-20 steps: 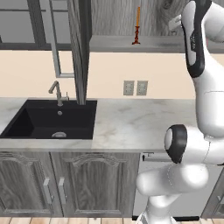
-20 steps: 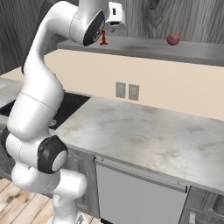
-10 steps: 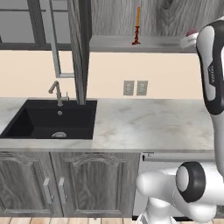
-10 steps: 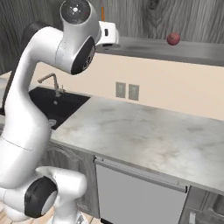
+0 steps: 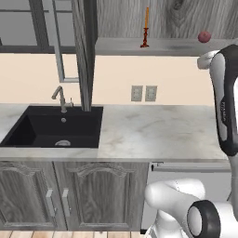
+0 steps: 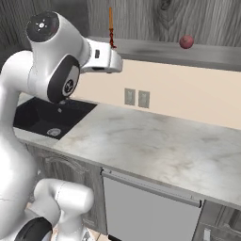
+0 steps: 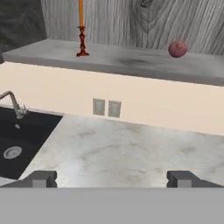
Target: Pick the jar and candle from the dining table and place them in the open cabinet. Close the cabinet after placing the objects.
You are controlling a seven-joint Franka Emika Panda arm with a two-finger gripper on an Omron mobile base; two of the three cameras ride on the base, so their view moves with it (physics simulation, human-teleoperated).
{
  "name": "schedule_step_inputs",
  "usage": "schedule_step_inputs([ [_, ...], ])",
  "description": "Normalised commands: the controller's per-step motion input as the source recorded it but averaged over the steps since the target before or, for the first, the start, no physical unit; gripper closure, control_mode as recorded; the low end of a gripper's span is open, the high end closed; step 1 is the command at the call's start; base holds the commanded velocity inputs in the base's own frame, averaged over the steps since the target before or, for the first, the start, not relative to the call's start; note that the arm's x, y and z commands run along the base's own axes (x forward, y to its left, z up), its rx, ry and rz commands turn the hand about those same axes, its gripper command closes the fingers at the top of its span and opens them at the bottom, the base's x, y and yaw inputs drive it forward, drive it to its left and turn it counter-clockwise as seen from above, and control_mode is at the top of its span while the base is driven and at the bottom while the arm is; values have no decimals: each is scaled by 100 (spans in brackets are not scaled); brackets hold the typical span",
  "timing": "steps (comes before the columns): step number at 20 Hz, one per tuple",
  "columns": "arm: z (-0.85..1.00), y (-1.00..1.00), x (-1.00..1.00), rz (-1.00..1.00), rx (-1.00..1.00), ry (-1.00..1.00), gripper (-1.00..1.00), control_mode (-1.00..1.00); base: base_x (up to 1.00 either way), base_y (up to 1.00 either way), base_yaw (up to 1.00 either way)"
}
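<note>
The candle [image 5: 146,28] [image 6: 111,26] [image 7: 81,30], a thin orange taper in a dark red holder, stands upright on the grey shelf [image 5: 172,45] [image 7: 131,59] of the open cabinet. The cabinet's grey wood-grain door [image 5: 83,51] stands swung out to the left of the shelf. My gripper [image 7: 113,179] is open with nothing between its fingertips [image 7: 41,178], and it hangs back from the shelf, over the marble counter and facing the cabinet. The jar and the dining table are out of view.
A small red ball [image 5: 204,36] [image 6: 186,42] [image 7: 177,49] sits on the same shelf, right of the candle. Below lie a marble counter [image 5: 158,132], a black sink [image 5: 51,128] with a faucet [image 5: 59,95], and wall outlets [image 5: 143,93].
My arm has drawn back from the shelf, away from the candle, which stays standing where it was. The gripper has stayed open.
</note>
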Motion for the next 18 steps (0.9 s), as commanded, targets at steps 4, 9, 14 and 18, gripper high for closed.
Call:
schedule_step_inputs([
  [4,-71,0,-19,-34,-2,26,-100,-100,0,0,0],
  [9,-61,1,-25,-25,0,23,-100,-100,0,0,0],
  [14,-8,0,-47,-9,3,7,-100,-100,0,0,0],
  [18,0,0,-61,0,7,0,-100,-100,0,0,0],
])
